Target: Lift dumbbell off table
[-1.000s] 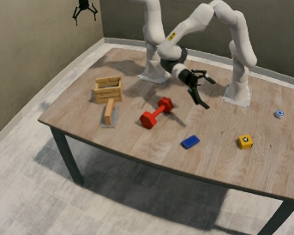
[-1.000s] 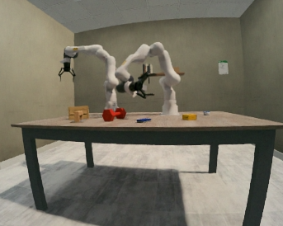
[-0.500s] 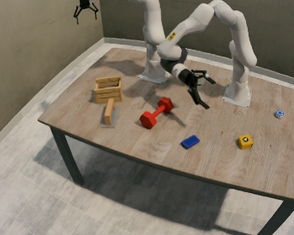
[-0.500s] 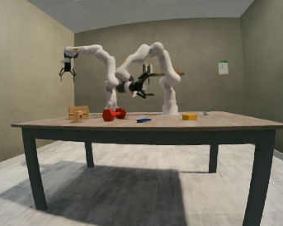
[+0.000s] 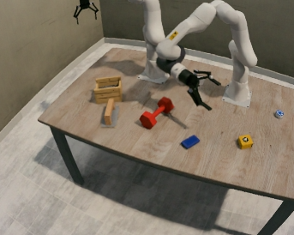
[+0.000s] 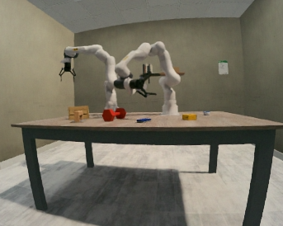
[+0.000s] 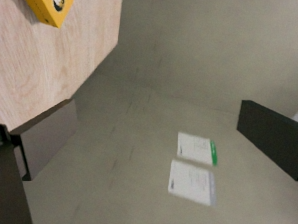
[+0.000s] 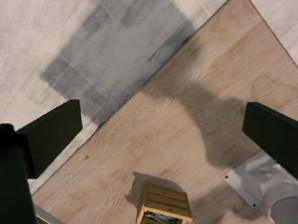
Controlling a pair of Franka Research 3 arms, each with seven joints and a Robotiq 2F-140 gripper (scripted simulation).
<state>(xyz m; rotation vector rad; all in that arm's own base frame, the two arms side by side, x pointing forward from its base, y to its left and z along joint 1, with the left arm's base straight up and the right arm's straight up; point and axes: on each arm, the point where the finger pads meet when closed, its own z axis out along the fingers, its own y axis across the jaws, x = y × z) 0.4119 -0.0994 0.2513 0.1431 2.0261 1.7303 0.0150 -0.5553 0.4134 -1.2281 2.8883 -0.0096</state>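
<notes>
Dumbbell, red with hex heads (image 5: 158, 112) (image 6: 109, 115), lies on the wood-grain surface (image 5: 222, 129) (image 6: 230, 120) (image 7: 50, 65) (image 8: 150, 130), around 8–9 o'clock from my wide-open left gripper (image 5: 214, 95) (image 6: 158, 84) (image 7: 158, 114) in the top view, handle pointing 1–2 o'clock. Right gripper (image 5: 87, 20) (image 6: 68, 79) (image 8: 162, 122)'s wide too, just farther off.

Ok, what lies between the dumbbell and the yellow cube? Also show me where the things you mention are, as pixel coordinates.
The blue block (image 5: 190, 141) (image 6: 143, 120) lies between the dumbbell (image 5: 148, 120) (image 6: 109, 115) and the yellow cube (image 5: 245, 143) (image 6: 189, 117) (image 7: 46, 11), as the exterior view shows; the top view puts it slightly toward the near table edge.
</notes>
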